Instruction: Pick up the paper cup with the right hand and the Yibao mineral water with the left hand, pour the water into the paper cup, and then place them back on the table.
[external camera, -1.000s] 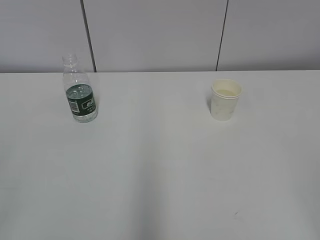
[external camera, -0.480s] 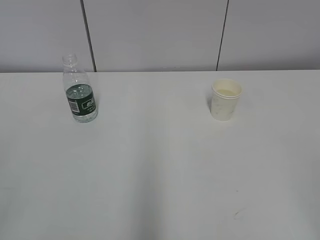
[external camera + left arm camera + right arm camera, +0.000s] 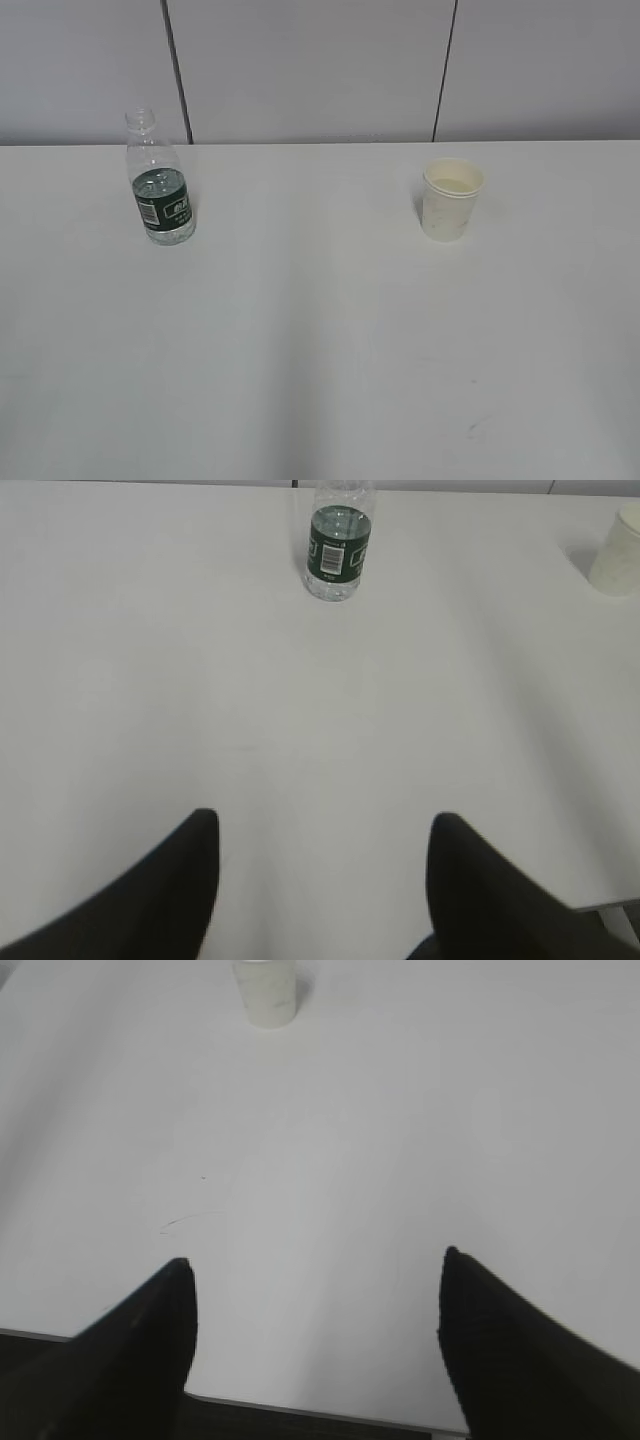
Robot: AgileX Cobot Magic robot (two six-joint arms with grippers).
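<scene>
The Yibao mineral water (image 3: 159, 190), a clear ribbed bottle with a dark green label and no cap, stands upright at the far left of the white table (image 3: 320, 330). It also shows in the left wrist view (image 3: 338, 542), far ahead of my left gripper (image 3: 325, 825), which is open and empty. The paper cup (image 3: 451, 199) stands upright at the far right. It shows at the top of the right wrist view (image 3: 266, 990), far ahead of my right gripper (image 3: 315, 1260), which is open and empty over the table's near edge. Neither arm shows in the exterior view.
Grey wall panels with dark seams (image 3: 175, 70) rise behind the table. Faint scuff marks (image 3: 190, 1218) lie on the tabletop near the front right. The cup's edge shows at the right border of the left wrist view (image 3: 620, 550).
</scene>
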